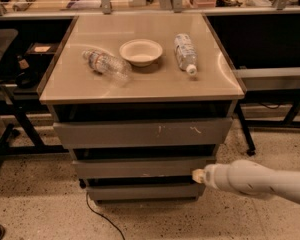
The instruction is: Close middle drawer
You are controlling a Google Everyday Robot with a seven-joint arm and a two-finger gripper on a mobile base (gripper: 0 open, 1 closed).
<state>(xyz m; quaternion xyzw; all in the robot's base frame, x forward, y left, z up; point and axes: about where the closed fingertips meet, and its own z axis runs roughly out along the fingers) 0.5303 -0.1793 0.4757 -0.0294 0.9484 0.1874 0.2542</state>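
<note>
Grey and unmarked, the wide grey plain-fronted middle drawer [140, 167] sits at the centre of the cabinet stack. Its front edge stands slightly forward of the narrower grey bottom drawer front [145, 191] and behind the grey top drawer front with white scratch marks [142, 132]. A dark gap runs along its upper edge.

The tool [197, 175], at the tip of the white arm [260, 181] reaching in from 4 o'clock, is clear of the right end of that middle front. Whether the tool is open or closed cannot be told.

On the beige surface [140, 86] at 12 o'clock lie a clear plastic bottle [106, 64], a white round bowl [141, 52] and a second clear bottle with a white cap [185, 53], all well back from the near edge.

Speckled floor [40, 209] lies open in front of the cabinet, crossed by a thin black cable [97, 216] at 7 o'clock.
</note>
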